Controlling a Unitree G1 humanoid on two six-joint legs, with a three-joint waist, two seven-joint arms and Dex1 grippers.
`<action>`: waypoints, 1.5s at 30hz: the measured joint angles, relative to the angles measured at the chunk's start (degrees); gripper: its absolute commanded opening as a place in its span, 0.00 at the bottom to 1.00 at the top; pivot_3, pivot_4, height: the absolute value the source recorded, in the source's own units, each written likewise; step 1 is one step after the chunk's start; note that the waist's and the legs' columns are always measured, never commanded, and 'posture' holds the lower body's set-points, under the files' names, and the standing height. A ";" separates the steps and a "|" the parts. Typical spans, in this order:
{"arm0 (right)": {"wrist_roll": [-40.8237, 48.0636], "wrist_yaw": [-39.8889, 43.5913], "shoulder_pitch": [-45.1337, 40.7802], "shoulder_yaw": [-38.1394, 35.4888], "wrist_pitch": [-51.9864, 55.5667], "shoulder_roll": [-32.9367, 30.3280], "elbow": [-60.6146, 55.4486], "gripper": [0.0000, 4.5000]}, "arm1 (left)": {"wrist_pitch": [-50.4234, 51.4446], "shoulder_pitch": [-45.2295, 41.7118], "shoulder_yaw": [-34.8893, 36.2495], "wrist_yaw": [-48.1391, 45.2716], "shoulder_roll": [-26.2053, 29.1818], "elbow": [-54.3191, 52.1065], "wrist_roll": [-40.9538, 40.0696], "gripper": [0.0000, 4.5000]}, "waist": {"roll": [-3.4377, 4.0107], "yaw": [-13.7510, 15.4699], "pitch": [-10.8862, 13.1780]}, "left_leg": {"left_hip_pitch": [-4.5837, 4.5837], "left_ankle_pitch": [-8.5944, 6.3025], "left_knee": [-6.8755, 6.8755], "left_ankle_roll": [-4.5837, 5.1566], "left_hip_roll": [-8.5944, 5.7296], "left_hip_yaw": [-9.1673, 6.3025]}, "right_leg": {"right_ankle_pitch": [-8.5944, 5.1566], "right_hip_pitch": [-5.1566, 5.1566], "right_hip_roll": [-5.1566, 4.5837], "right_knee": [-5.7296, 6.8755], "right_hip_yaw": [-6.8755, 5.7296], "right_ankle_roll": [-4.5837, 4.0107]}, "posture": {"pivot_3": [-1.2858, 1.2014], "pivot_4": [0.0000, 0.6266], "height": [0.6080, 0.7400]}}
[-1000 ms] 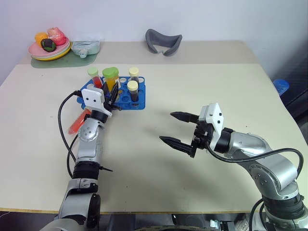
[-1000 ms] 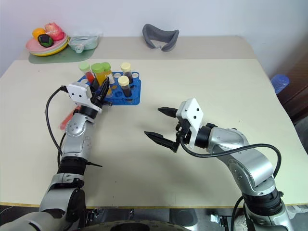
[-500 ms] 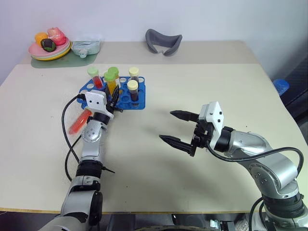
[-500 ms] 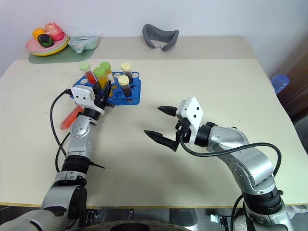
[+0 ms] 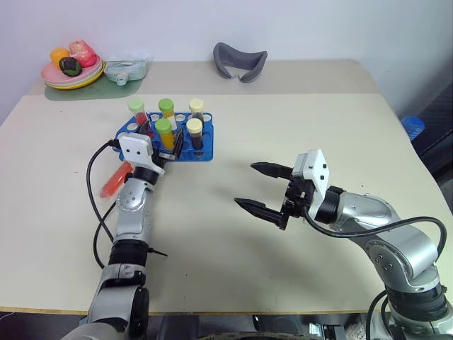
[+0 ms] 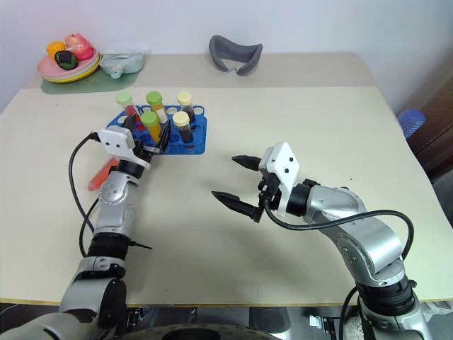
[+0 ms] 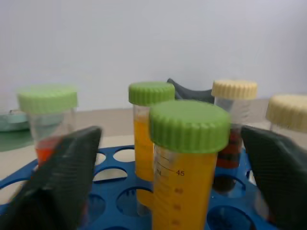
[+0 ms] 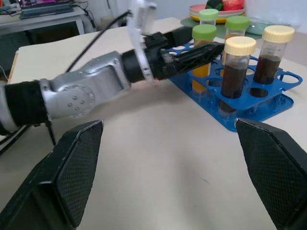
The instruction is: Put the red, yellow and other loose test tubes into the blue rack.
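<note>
**Yellow tube released into the blue rack**

A yellow tube with a green cap (image 5: 164, 132) has just been let go: half a second earlier it was pinched in the left tool (image 5: 163, 144) above the rack, and it is now seen standing upright in a hole of the blue rack (image 5: 202, 155), with the left tool's fingers spread apart on either side of it. In the left wrist view the tube (image 7: 186, 163) stands free between the two fingers. The right tool (image 5: 260, 190) has been kept where it was, at about 4 o'clock from the rack and well apart from it, its fingers wide apart and nothing held.

Five capped tubes are now counted in the rack: a red one, two yellow ones and two dark ones. One red tube (image 5: 115, 180) is left lying on the table at about 8 o'clock from the rack, beside the left forearm, so the task is judged nearly finished.

The table (image 5: 283, 127) is pale beige and matt, set against a plain light wall. At its far edge, at about 11 o'clock from the rack, stacked plates with toy food (image 5: 71, 67) are seen, and at about 1 o'clock a grey curved object (image 5: 240, 61).
</note>
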 measured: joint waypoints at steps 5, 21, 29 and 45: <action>0.00 -0.07 0.16 -0.10 -0.19 -0.02 0.02 1.00 | 9.63 8.73 1.66 -1.77 4.21 -15.73 -5.54 0.99 | 0.00 0.07 0.00 | 0.00 0.00 0.00 0.00 0.01 -0.01 | 0.00 0.01 0.00 0.02 0.00 0.00 | 0.52 0.24 1.00; 0.02 3.14 -1.62 0.28 -1.05 -0.18 3.26 1.00 | 82.43 6.12 11.08 5.33 41.47 -37.78 -24.32 0.99 | -0.19 0.00 0.13 | 0.00 -0.01 -0.05 0.01 0.02 -0.07 | -0.02 -0.06 0.06 0.06 -0.03 -0.01 | 0.52 0.24 1.00; -0.50 4.11 -3.15 1.47 -1.75 0.10 4.92 1.00 | 105.32 -19.20 -11.30 -5.13 49.38 -19.62 -23.36 0.99 | -0.20 -0.04 0.15 | -0.02 -0.01 -0.10 0.01 0.01 -0.04 | -0.03 -0.11 0.07 0.07 -0.03 -0.02 | 0.52 0.24 1.00; -1.70 2.90 -2.00 2.15 -3.07 0.80 4.62 1.00 | 83.12 -41.06 -44.50 -34.46 39.52 22.90 4.42 0.99 | -0.18 0.09 0.16 | -0.14 -0.01 -0.05 0.01 0.00 -0.01 | -0.03 -0.21 0.08 0.08 -0.03 -0.02 | 0.52 0.24 1.00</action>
